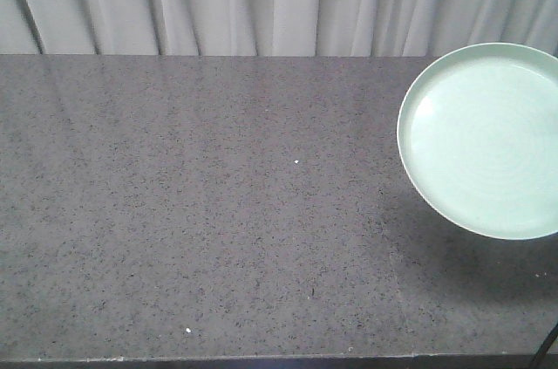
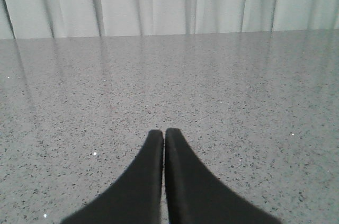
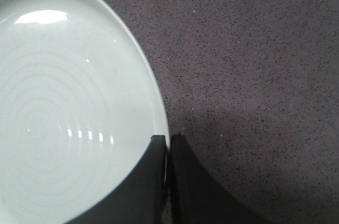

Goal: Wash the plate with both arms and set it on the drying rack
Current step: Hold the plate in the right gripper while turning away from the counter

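The right jaws grasp the rim of the round, glossy pale mint-green plate (image 3: 69, 113), which spreads to their left, so move it gently; the left jaws, clenched empty, should open to help.

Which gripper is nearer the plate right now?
Right. The right gripper grips the plate by its rim; the left gripper sits shut over the counter, no plate in its view.

The plate (image 1: 484, 138) is over the right edge of the countertop (image 1: 218, 212), nearer its back; the curtain (image 1: 261, 3) hangs behind the back edge.
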